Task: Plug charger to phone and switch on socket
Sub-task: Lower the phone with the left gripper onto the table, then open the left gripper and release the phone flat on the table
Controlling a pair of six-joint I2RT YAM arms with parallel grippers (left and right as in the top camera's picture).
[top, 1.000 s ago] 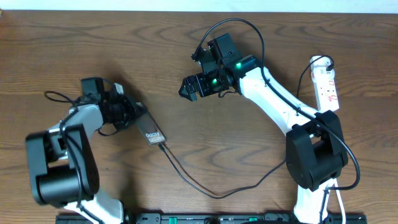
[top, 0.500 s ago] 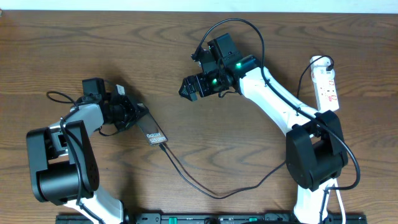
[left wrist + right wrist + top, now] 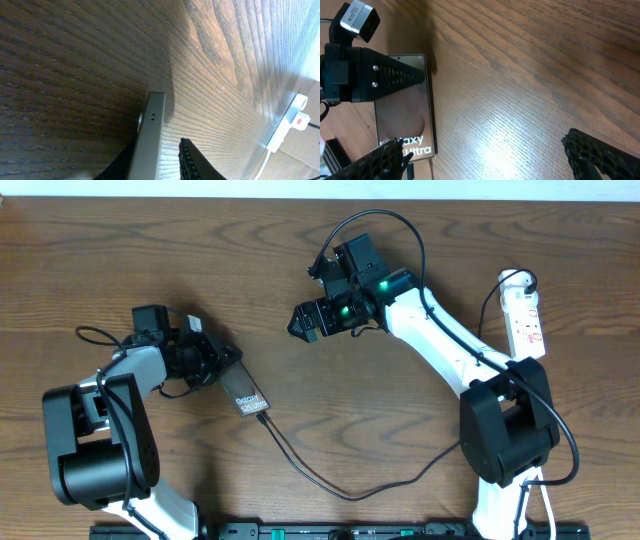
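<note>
The left pincer (image 3: 207, 362) is straddling one end of the phone (image 3: 243, 393). Its jaws are slightly parted, with one finger (image 3: 189, 159) standing just clear of the phone's edge. The charger (image 3: 320, 485) is meeting the phone at the end farthest from that pincer. The right pincer (image 3: 300, 322) is gaping wide and gripping nothing, well apart from the phone. The socket (image 3: 527, 310) is lying far to the right of it on the table (image 3: 120, 260).

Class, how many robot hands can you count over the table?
2: the left hand astride one end of the flat brown-screened phone, the right hand open above the wooden table, near centre.
</note>
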